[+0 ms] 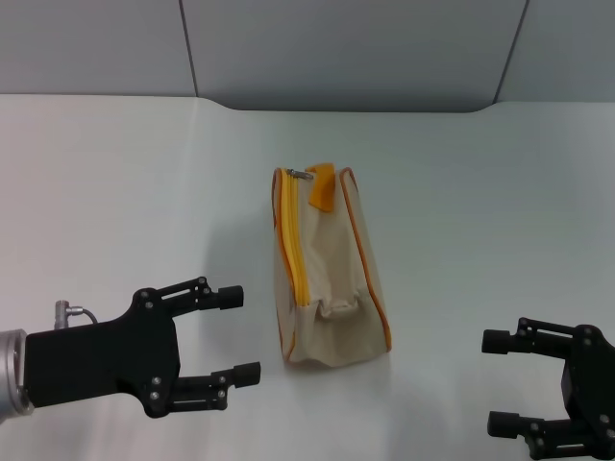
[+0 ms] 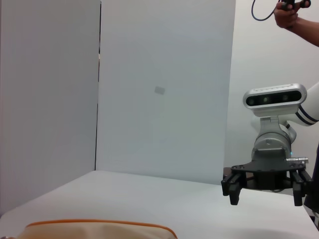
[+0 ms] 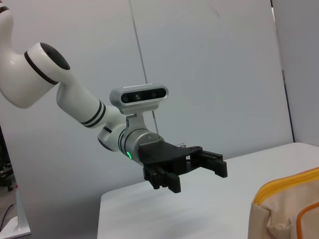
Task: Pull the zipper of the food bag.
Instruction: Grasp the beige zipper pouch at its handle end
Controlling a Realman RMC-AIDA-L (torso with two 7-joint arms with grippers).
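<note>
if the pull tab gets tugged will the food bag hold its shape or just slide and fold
The food bag is probably soft: its near end is creased and sagging. It lies unheld on a smooth table, both grippers apart from it, so tugging the zipper would likely drag it.

Counter (image 1: 115,173): big, white and smooth, right in front of me.
Wall (image 1: 346,48): grey panels behind it, with thin dark lines between.

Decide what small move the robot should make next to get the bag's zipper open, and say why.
Probably bring the left tool toward the bag to steady it. Both tools are open and clear of it, the right tool farther off, and the zipper looks closed, its pull tab at the far end.
</note>
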